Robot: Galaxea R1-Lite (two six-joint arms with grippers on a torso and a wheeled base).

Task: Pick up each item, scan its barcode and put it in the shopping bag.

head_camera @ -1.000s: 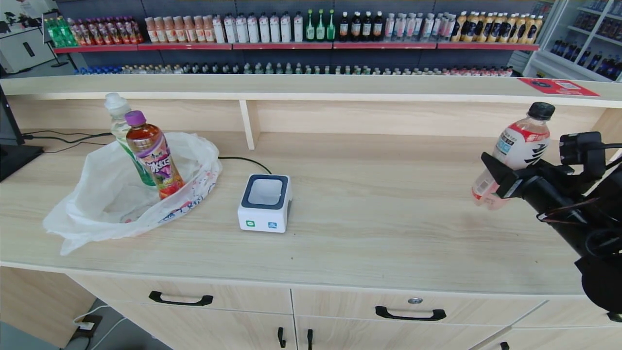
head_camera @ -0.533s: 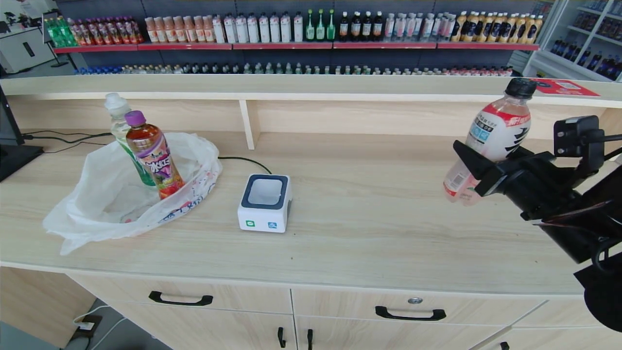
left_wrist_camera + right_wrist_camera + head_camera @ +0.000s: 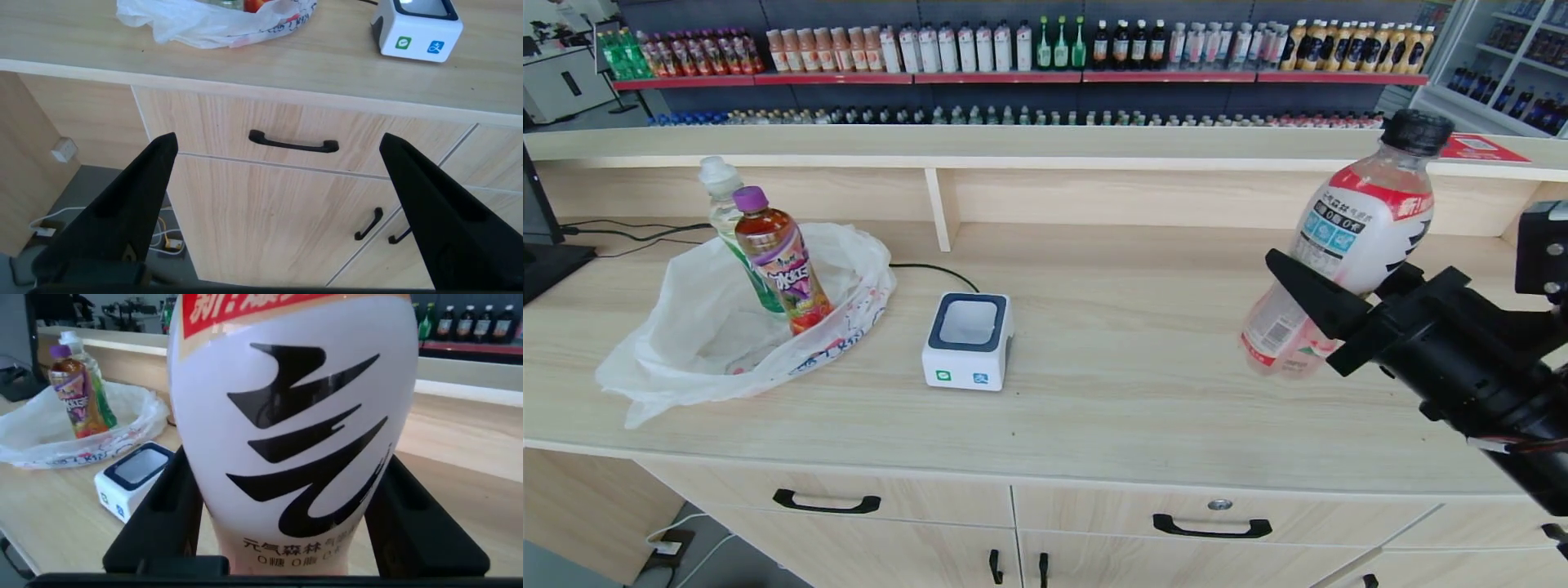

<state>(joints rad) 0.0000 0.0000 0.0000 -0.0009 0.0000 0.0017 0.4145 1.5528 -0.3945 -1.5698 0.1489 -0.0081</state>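
Observation:
My right gripper (image 3: 1347, 314) is shut on a pale drink bottle (image 3: 1339, 245) with a black cap and a white and red label, held tilted above the right part of the counter. Close up, the bottle (image 3: 298, 425) stands between the gripper's black fingers (image 3: 167, 514). The white scanner (image 3: 969, 340) with its dark-framed window sits mid-counter, left of the bottle. A white shopping bag (image 3: 727, 327) lies at the left with a purple-capped tea bottle (image 3: 780, 260) and a green bottle (image 3: 727, 220) standing in it. My left gripper (image 3: 278, 208) hangs open below the counter edge, facing the drawers.
A black cable (image 3: 935, 269) runs from the scanner leftward behind the bag. A raised ledge (image 3: 1045, 147) and a divider (image 3: 939, 208) border the counter's far side. A monitor base (image 3: 543, 261) stands at far left. Drawers with black handles (image 3: 827, 502) lie under the counter.
My right gripper has lifted the pale bottle up and carried it leftward toward the scanner. The bag, its bottles and the scanner have stayed put.

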